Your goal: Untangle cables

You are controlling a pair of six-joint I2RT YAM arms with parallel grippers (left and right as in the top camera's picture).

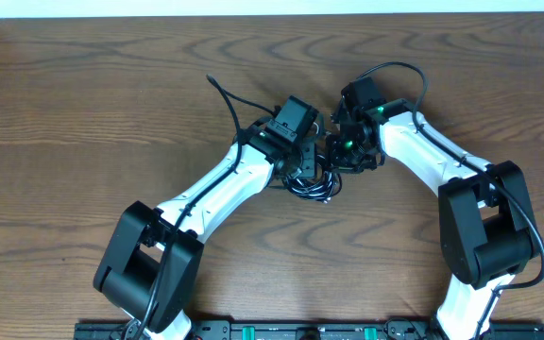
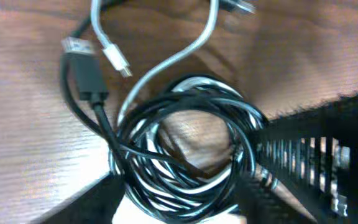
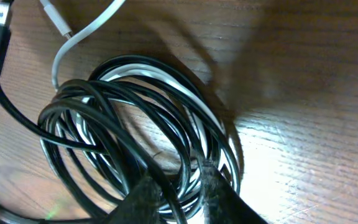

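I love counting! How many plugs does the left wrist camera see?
3: a small white plug, a black plug left of it, and another plug at the top edge. Others may hide in the coil.

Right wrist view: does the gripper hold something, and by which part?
The right gripper seems to pinch the cables at the near rim of their coil, with a few black and white strands between its fingers.

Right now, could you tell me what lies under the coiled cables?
Through the middle of the coiled cables, bare wooden table shows. Anything beneath the stacked strands themselves is covered.
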